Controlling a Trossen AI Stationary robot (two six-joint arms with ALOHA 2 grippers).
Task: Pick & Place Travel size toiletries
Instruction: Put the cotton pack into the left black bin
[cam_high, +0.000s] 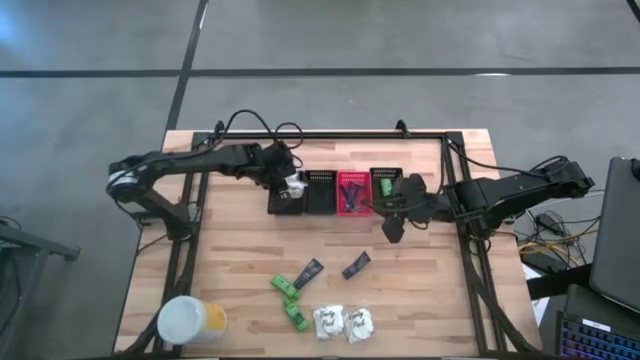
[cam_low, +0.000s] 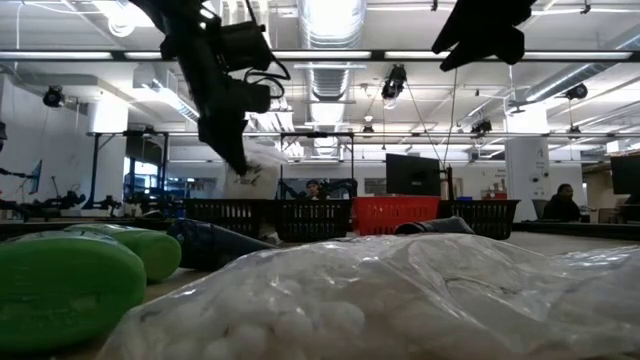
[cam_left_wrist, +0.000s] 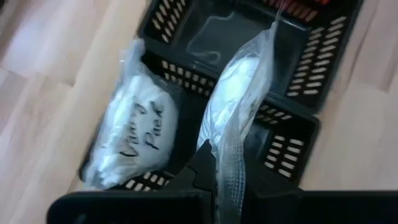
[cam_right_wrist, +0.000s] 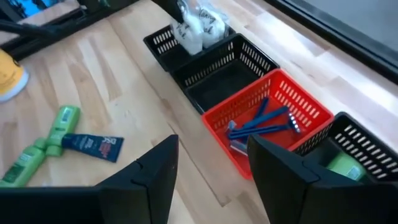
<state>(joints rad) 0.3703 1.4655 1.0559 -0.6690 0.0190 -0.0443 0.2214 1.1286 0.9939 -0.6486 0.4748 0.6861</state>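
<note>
My left gripper (cam_high: 291, 186) is shut on a white crinkly packet (cam_left_wrist: 239, 93) over the leftmost black basket (cam_high: 284, 203). Another packet with dark print (cam_left_wrist: 134, 137) lies in that basket. My right gripper (cam_right_wrist: 211, 180) hangs open over the table, near the black basket holding a green bottle (cam_high: 385, 184), with nothing between its fingers. The red basket (cam_right_wrist: 311, 109) holds blue razors (cam_right_wrist: 264, 121). Two green bottles (cam_high: 289, 299), two dark tubes (cam_high: 309, 271) and two white packets (cam_high: 343, 322) lie on the near part of the table. My left gripper pinches the packet's clear crinkled end (cam_left_wrist: 229, 177) between its two fingers, coming at it from above on a slant. The packet hangs below the fingers (cam_low: 250, 180) over the leftmost basket. I cannot tell whether its lower end touches the basket.
A second black basket (cam_high: 320, 190) stands between the leftmost one and the red one. A large round yellow container with a white lid (cam_high: 190, 322) stands at the near left corner. A black frame (cam_high: 470, 240) runs along the table's sides.
</note>
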